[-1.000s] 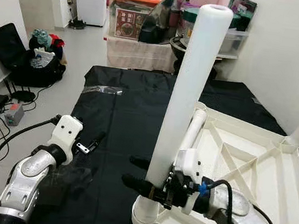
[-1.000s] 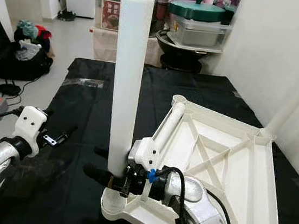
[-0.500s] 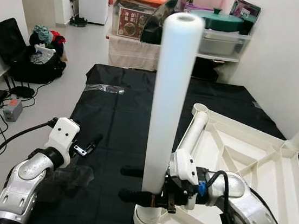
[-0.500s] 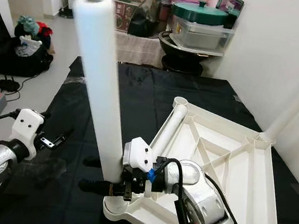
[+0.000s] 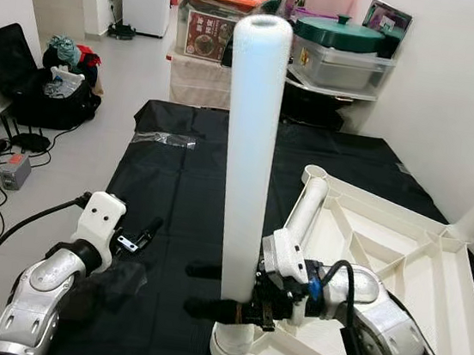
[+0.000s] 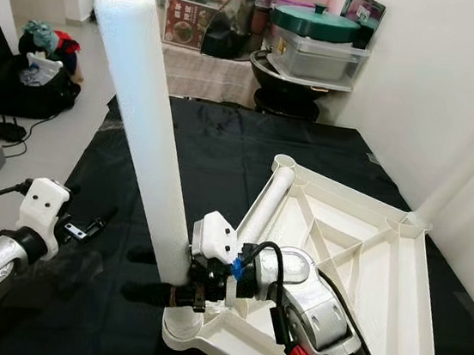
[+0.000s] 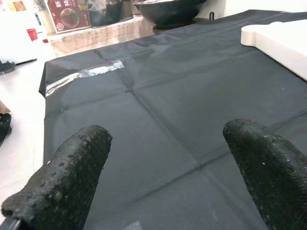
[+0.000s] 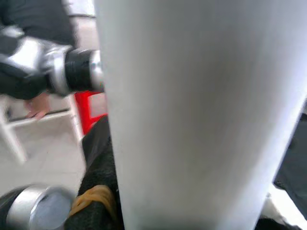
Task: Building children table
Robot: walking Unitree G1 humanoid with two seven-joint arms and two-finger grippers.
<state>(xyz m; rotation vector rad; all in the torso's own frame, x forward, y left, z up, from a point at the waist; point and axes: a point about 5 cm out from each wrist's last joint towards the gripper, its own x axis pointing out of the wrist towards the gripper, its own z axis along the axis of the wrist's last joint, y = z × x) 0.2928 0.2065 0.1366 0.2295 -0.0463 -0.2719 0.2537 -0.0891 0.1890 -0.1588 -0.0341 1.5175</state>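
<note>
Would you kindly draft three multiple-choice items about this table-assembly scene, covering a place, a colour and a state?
1. Where does the lower end of the tall white cylindrical table leg sit?
A. On the grey floor
B. At the near corner socket of the upturned white plastic tabletop
C. On the storage boxes

2. What colour is the sheet under the tabletop?
A. Black
B. Red
C. White

3. What is the right end effector doing?
A. Hanging open above the tabletop
B. Gripping a cable
C. Closed around the leg near its base

Answers: 1 B, the leg rises from the round socket at the tabletop's nearest corner. 2 A, black fabric spreads beneath it. 3 C, its black fingers clasp both sides of the leg, while the left end effector is open over the sheet.
</note>
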